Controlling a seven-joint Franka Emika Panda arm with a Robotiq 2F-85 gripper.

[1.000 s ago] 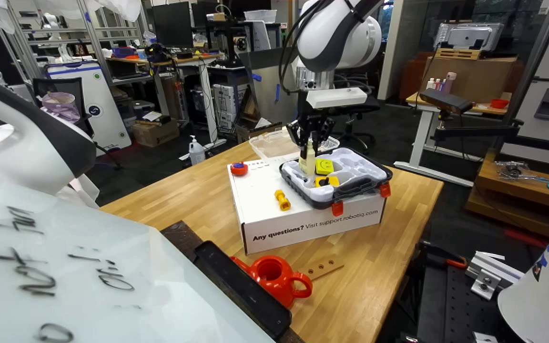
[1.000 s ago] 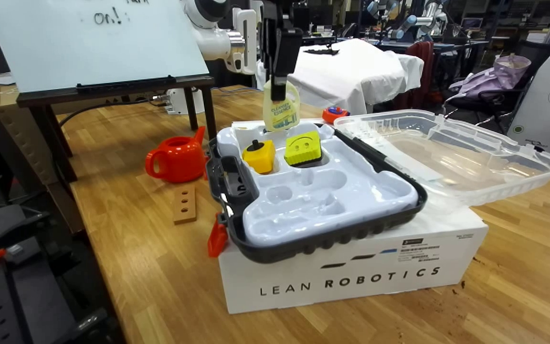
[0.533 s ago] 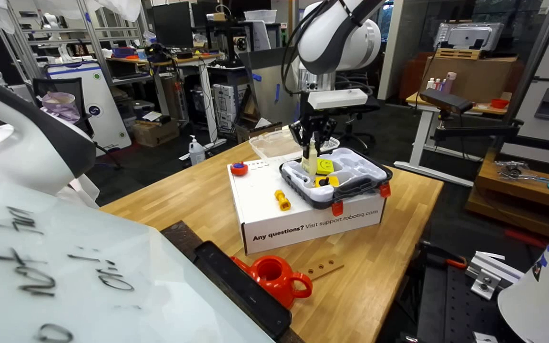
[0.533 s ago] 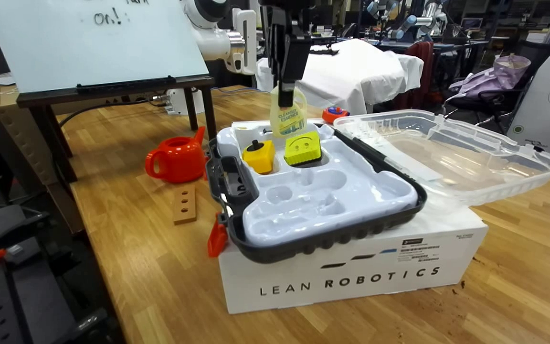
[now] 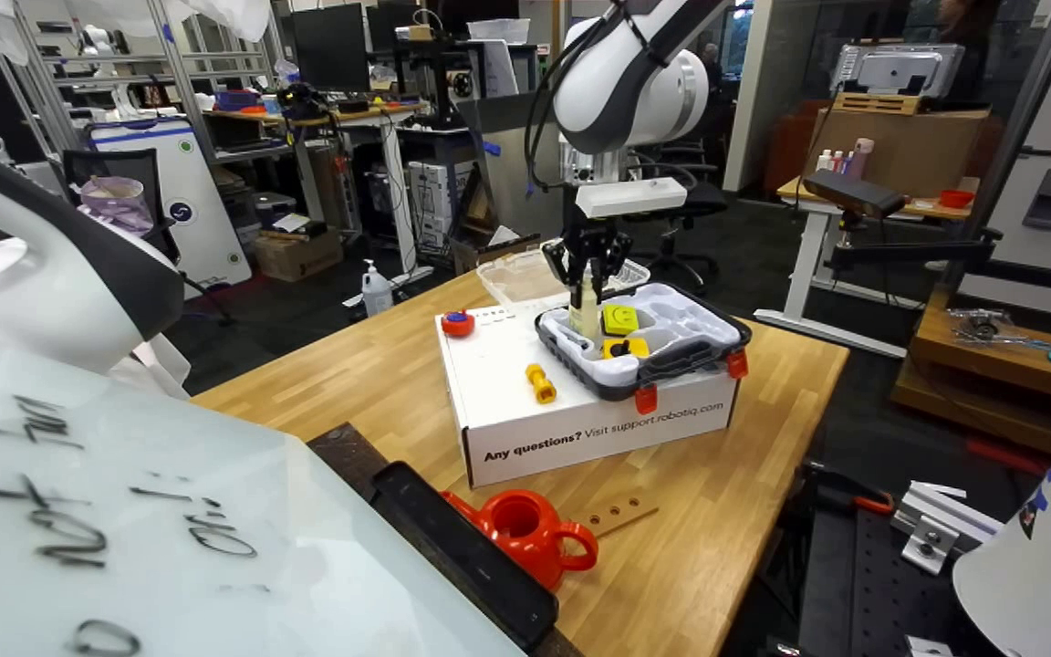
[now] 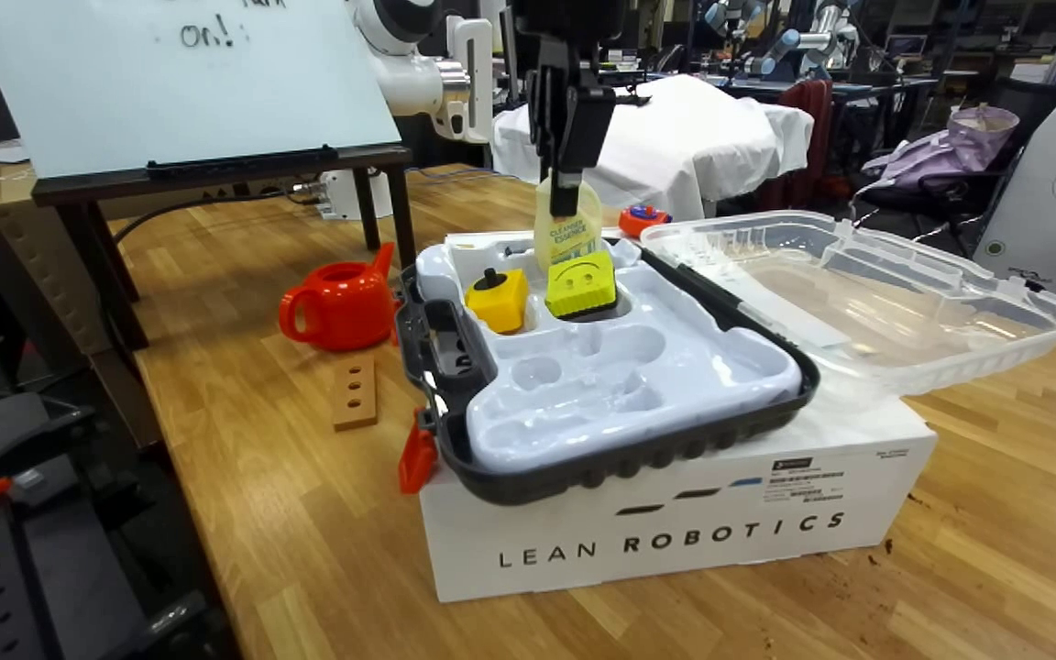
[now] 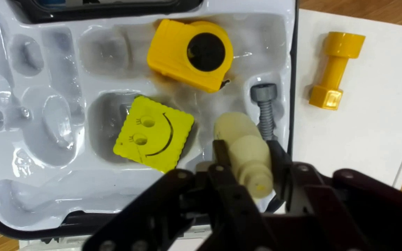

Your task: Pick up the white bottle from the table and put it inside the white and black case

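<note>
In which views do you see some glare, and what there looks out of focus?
Wrist view: white glints on the glossy case, the hand dark and soft, the smiley block clearer; in an exterior view: glints on the case as well, and on the bottle "ESSENCE" is small but readable.

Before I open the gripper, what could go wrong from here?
1. The pale bottle is near upright over the hollows of the white and black case; released there, it might tip. Whether it touches down is unclear.
2. The grey bolt lies right beside it and could catch its base.
3. Opening the gripper may nudge the smiley block nearby.
</note>
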